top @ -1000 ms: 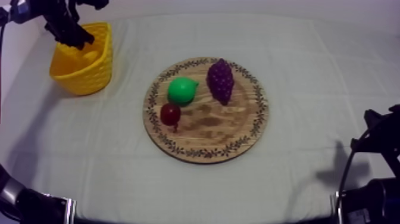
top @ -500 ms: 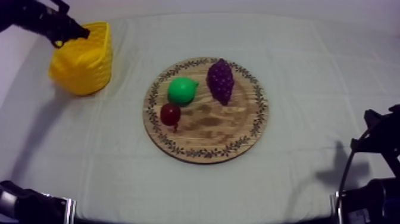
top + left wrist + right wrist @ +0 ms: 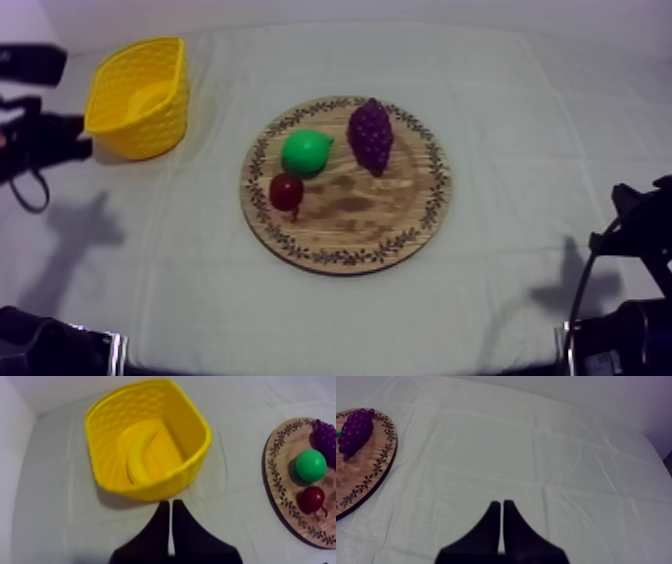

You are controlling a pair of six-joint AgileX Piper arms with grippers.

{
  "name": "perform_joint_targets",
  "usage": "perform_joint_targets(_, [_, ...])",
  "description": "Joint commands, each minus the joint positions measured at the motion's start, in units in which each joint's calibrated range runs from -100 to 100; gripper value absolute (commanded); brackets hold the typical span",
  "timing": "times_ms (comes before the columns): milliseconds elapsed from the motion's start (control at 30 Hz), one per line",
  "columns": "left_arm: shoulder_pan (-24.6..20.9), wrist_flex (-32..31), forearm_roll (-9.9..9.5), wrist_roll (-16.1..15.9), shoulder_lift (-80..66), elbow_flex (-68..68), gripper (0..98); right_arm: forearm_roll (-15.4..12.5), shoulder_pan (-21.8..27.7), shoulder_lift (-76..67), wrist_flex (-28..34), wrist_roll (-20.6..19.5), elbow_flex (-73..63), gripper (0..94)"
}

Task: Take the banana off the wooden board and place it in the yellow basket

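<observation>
**Banana in the yellow basket, both grippers closed on nothing**

The banana (image 3: 140, 456) lies inside the yellow basket (image 3: 199, 426), on its floor and against the inner wall. It is a smooth, curved toy in a yellow almost the same as the basket's, with a paler sheen along its back. From above it shows as a pale curve inside the basket (image 3: 168, 112).

The left gripper (image 3: 170, 504) hangs over the cloth (image 3: 520, 150) just outside the basket's near wall. Its black fingers are pressed together into a narrow wedge and carry nothing. In the top view the left arm (image 3: 45, 140) sits at nine o'clock of the basket, just beside it.

The basket stands at ten o'clock of the round wooden board (image 3: 372, 215), apart from it. On the board, the grapes (image 3: 370, 135) lie at one o'clock, the green pear (image 3: 305, 152) at ten o'clock and the small red fruit (image 3: 286, 190) at nine o'clock, touching the pear.

The right gripper (image 3: 502, 504) is also drawn into a narrow wedge, empty, over bare cloth well apart from the board.
</observation>
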Motion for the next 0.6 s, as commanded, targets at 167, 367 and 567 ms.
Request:
perform_joint_targets(167, [-4.91, 4.44, 2.64, -1.96, -27.57, 17.15, 0.1, 0.01, 0.0, -0.02, 0.0, 0.0, -0.03, 0.3])
perform_joint_targets(367, [-5.17, 8.8, 2.38, -1.39, -38.75, 23.8, 0.1, 0.01, 0.0, -0.02, 0.0, 0.0, -0.03, 0.3])
perform_joint_targets(567, [-4.4, 12.91, 2.24, -1.77, -45.4, 25.56, 0.1, 0.01, 0.0, -0.02, 0.0, 0.0, -0.03, 0.3])
